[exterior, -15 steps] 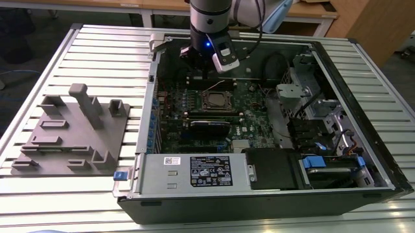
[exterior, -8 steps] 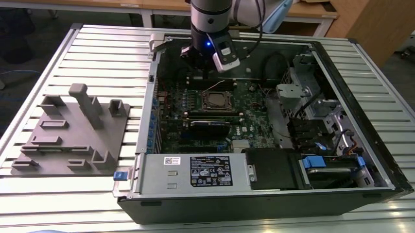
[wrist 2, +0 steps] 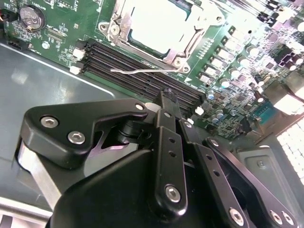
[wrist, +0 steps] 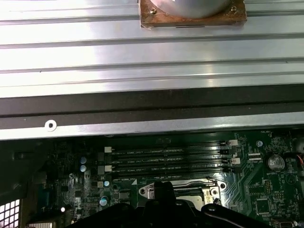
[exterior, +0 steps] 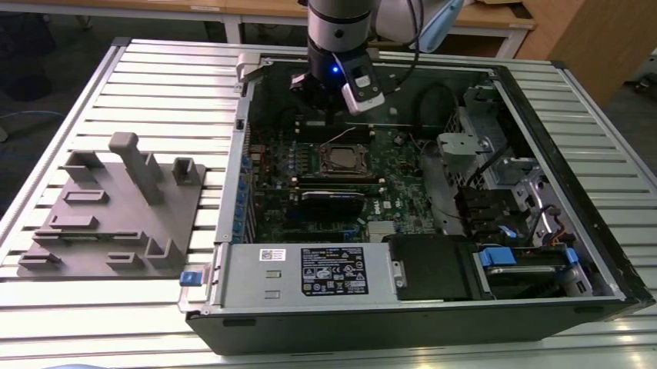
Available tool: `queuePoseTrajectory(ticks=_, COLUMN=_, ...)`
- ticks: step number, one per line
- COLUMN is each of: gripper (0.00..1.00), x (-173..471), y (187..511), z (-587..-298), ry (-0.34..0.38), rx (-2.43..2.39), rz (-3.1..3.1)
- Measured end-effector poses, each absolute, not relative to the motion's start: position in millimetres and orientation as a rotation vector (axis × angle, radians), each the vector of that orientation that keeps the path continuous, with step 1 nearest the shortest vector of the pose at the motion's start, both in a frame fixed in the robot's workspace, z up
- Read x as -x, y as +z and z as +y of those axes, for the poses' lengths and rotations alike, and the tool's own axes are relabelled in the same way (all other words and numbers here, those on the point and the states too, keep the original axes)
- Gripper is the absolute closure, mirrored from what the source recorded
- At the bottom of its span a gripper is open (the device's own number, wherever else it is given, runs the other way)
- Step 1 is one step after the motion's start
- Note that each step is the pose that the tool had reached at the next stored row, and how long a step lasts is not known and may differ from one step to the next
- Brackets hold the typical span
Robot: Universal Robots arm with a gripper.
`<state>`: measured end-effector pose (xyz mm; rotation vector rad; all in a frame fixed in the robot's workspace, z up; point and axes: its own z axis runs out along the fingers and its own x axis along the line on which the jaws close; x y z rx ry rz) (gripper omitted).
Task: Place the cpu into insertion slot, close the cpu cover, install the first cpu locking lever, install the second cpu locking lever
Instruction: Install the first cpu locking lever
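Note:
The cpu [wrist 2: 152,21] lies in the insertion slot [exterior: 344,160], its pale metal top showing through the cpu cover [wrist 2: 176,56], which lies flat around it. A thin wire locking lever [wrist 2: 137,71] stands free beside the socket, over the memory slots; it appears as a raised line [exterior: 339,138] in the exterior view. My gripper [wrist 2: 166,95] hangs over the memory slots just short of the socket, fingers shut with nothing between them. The exterior view puts my gripper [exterior: 318,117] just behind the socket, and in the first wrist view its tip [wrist: 164,187] overlaps the socket's edge [wrist: 209,190].
The open computer case [exterior: 575,192] lies on a slatted metal table. A grey fixture block [exterior: 113,207] sits on the exterior view's left. A power supply [exterior: 308,269] fills the case's near side, drive bays [exterior: 513,231] the right. Black memory slots [wrist: 166,159] run beside the socket.

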<state>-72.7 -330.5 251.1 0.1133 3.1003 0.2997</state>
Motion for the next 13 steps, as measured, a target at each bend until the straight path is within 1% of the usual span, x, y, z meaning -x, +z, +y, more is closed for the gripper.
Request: queuePoseTrajectory(ticks=13, gripper=0.89, x=71.9, y=250.4, z=-330.2, ry=0.292, rx=-0.113, rz=3.101)
